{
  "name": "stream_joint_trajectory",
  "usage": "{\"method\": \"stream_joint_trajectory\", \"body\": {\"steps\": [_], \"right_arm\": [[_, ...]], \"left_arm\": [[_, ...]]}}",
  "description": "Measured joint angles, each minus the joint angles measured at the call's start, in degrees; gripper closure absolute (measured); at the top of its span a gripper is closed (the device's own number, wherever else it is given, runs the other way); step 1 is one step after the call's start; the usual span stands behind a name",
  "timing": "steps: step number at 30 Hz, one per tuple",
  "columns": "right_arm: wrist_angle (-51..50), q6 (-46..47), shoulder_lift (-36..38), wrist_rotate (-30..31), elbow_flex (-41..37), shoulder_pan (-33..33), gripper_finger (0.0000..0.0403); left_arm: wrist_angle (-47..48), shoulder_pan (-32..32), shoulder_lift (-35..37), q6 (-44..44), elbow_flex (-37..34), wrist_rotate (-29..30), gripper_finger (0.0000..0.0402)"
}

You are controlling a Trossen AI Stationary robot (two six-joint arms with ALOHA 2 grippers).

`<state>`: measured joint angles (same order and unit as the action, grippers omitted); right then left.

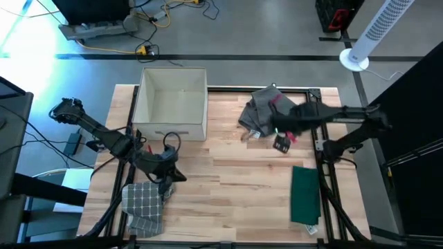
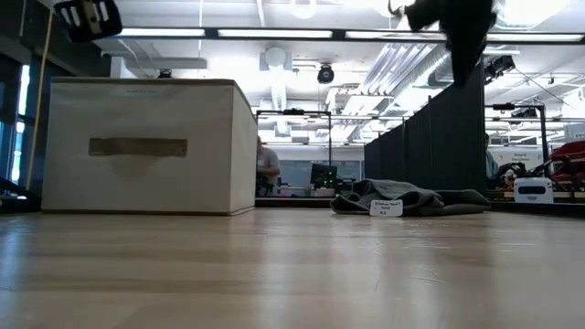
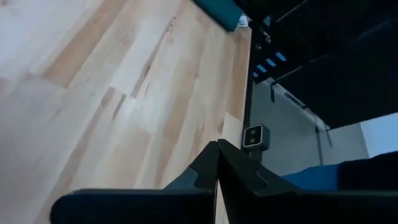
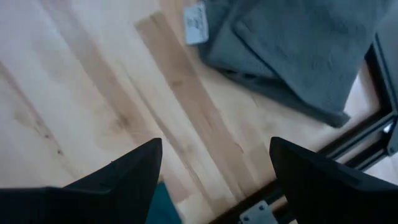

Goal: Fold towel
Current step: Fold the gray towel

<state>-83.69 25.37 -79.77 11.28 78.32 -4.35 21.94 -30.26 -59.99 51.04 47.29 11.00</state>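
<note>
The gray towel (image 1: 266, 109) lies bunched at one o'clock on the table (image 1: 228, 180). The right gripper (image 1: 281, 143) hovers nearby, fingers spread; next it must grab a corner. The left gripper (image 1: 168, 174) waits, fingers pressed together.
</note>
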Motion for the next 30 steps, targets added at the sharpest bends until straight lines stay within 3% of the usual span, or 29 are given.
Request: {"method": "stream_joint_trajectory", "body": {"steps": [4,9,16,24,30], "right_arm": [[6.11,-6.36,0.00,-6.12,-2.74,-9.12,0.0116],[18.30,-19.35,-2.45,-6.59,-9.26,-16.84,0.0116],[37.17,-36.94,-6.14,-5.73,-16.85,-19.64,0.0116],[41.80,-40.36,-13.50,-3.77,-19.28,-22.68,0.0122],[42.00,-40.64,-17.89,-4.43,-19.28,-23.46,0.0191]], "left_arm": [[0.12,-0.20,0.00,-5.05,0.00,-0.09,0.0402],[1.10,-0.08,0.00,-11.47,0.00,-0.15,0.0402],[3.70,-0.09,0.00,-12.71,0.00,-1.88,0.0402],[5.00,-0.09,0.00,-12.45,0.00,-1.92,0.0402],[5.48,-0.09,0.00,-13.19,0.00,-1.90,0.0402]]}}
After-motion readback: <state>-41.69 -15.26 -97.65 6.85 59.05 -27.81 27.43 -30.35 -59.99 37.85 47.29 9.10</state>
